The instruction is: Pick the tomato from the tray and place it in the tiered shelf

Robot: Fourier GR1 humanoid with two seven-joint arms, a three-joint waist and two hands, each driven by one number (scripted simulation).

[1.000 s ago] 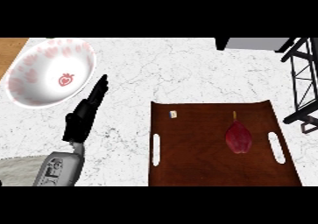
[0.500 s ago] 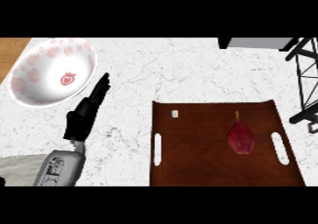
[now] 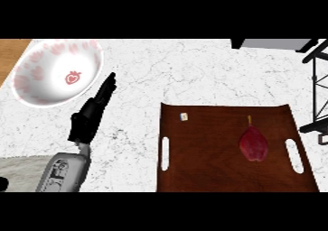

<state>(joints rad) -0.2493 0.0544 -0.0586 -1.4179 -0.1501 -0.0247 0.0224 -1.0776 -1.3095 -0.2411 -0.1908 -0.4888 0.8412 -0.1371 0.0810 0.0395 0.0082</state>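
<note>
**Tomato's way over there and the shelf frame is crowding it**

The left robot hand (image 3: 89, 115) has its fingers straight and close together and is holding nothing. The fingertips stop just short of the rim of the white bowl (image 3: 43, 88), which sits up and to the hand's left. The right robot hand isn't in view, so I can't say anything about it.

The tomato (image 3: 253, 143) is well off to the hand's right. It's lying on its side in the far half of the brown tray (image 3: 206, 135), close to the far handle slot but apart from it.

What I'd worry about:
- The tomato looks long and rounded, so I'd guess a finger nudging it before the grasp closes sends it rolling across the tray.
- The tiered shelf (image 3: 323, 90) is further right again. Its black bars sit right by the tray's far corner, so a carrying arm could clip them.
- Any push to the left from the left robot hand would probably bump the bowl.

As for room, there's open worktop (image 3: 193, 72) between the hand and the tray's near edge, plus a wide stretch ahead of the tray. Past the bowl a wooden strip (image 3: 6, 58) shows, likely where the worktop ends.
</note>
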